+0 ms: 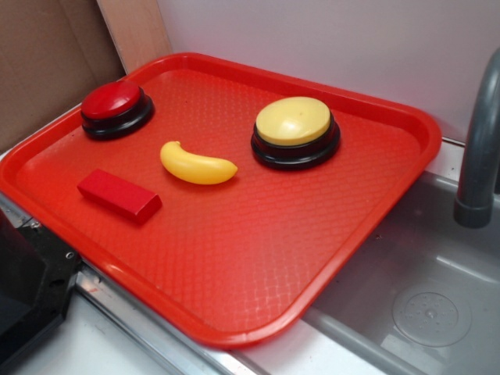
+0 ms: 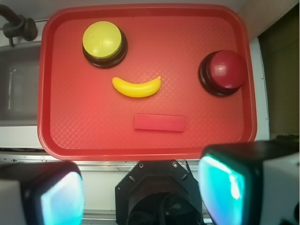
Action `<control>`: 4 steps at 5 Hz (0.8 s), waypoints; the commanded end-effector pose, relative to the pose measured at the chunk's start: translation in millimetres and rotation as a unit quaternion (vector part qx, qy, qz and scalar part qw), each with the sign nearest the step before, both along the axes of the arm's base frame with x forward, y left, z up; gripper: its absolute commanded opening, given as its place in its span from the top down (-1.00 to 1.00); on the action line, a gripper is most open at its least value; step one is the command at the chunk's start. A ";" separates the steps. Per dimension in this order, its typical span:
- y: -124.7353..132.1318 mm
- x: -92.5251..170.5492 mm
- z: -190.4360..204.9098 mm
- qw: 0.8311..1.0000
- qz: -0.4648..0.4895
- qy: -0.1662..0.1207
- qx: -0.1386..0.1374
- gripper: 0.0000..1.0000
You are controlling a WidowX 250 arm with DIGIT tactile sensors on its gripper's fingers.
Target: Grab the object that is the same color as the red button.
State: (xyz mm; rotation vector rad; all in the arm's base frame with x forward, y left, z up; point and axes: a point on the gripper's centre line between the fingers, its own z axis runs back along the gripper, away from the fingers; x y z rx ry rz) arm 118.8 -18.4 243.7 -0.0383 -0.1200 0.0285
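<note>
A small flat red block (image 1: 119, 194) (image 2: 159, 123) lies on the red tray (image 1: 258, 258) (image 2: 197, 28), near its front-left part in the exterior view. The red button (image 1: 116, 108) (image 2: 223, 72), a glossy dome on a black base, sits at the tray's back left. In the wrist view my gripper (image 2: 140, 192) hangs high above the tray's near edge, open, with nothing between its teal-padded fingers (image 2: 222, 192). The gripper itself does not show in the exterior view.
A yellow-domed button (image 1: 294, 131) (image 2: 103, 42) and a yellow toy banana (image 1: 197, 165) (image 2: 137, 87) also sit on the tray. A grey sink basin (image 1: 422, 289) with a faucet (image 1: 476, 148) lies to the right. The robot's black base (image 1: 31, 289) (image 2: 159, 192) stands by the tray's near edge.
</note>
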 end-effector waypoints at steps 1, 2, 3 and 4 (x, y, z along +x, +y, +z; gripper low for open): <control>0.0 0.0 0.0 1.000 0.000 0.000 0.000 -1.00; -1.3 3.1 -18.3 0.994 0.104 -0.021 -0.040 -1.00; 0.3 8.9 -37.1 0.978 0.201 -0.011 -0.057 -1.00; 10.5 16.8 -67.9 0.944 0.322 -0.017 -0.068 -1.00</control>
